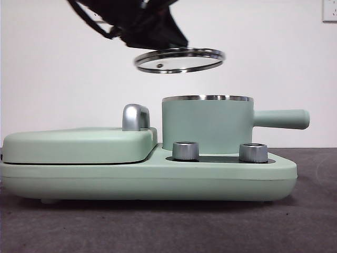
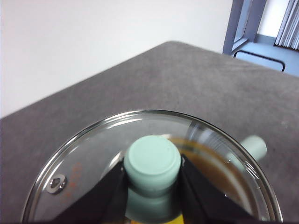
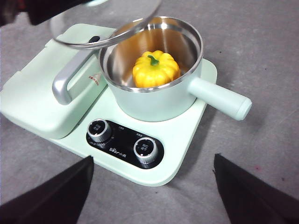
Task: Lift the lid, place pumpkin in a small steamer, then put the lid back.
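My left gripper [image 2: 152,179] is shut on the mint-green knob [image 2: 152,162] of the round glass lid [image 1: 179,59]. It holds the lid tilted in the air above the small steamer [image 1: 208,125], a little to its left in the front view. The lid also shows in the right wrist view [image 3: 105,21], over the pot's far rim. The yellow-orange pumpkin [image 3: 155,69] with its green stem sits inside the small steamer [image 3: 154,100]; the pot wall hides it in the front view. My right gripper [image 3: 152,193] is open and empty, held back above the table in front of the cooker.
The steamer stands on a mint-green cooker base [image 1: 158,176] with two steel dials [image 1: 185,151] [image 1: 253,152]. A flat mint-green griddle cover [image 1: 73,145] with a chrome handle [image 1: 135,117] lies beside the pot. The pot's long handle [image 1: 281,118] sticks out to the right.
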Tool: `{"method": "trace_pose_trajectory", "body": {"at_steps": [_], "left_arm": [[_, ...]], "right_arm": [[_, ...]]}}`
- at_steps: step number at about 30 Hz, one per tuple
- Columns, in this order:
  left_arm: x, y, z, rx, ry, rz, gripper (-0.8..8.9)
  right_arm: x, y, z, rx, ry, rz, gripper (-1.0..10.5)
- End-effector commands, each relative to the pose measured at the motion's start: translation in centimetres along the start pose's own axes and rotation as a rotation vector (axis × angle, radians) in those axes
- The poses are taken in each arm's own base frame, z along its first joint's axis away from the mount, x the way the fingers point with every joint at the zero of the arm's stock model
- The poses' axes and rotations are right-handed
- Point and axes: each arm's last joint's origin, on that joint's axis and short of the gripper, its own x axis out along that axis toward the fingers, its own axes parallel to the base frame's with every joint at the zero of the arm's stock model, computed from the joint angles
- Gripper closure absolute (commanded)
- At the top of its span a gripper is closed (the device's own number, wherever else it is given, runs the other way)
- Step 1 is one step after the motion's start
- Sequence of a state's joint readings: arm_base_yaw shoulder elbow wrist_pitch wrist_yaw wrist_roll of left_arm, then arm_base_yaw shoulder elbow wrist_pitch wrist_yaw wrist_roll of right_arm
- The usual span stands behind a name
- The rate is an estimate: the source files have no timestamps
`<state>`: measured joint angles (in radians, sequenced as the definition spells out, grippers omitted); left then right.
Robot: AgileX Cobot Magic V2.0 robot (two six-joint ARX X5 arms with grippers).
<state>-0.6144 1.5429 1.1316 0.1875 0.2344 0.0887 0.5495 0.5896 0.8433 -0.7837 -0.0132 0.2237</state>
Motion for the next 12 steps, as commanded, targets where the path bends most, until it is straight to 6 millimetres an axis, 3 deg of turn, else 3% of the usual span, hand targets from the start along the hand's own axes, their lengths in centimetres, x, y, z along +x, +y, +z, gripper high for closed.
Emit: {"method": "trace_pose_trajectory", "body": {"at_steps": [1,7,12], "left_arm": [[1.7,-0.3,1.2,0.034,-0.061,-0.015,7.99],[4.2,-0.4,0.3,0.051,-0.058,-0.031,7.99],[5.2,-0.4,-0.8,0.054,-0.03,-0.069,7.99]], "right_arm": [[-0.1,0.1,0.2,0.024,-0.011,-0.011,5.5],[-0.1,0.0,0.2,0.027,-0.016,-0.034,5.5],[-0.1,0.0,0.2,0.027,-0.017,-0.038,5.5]]}}
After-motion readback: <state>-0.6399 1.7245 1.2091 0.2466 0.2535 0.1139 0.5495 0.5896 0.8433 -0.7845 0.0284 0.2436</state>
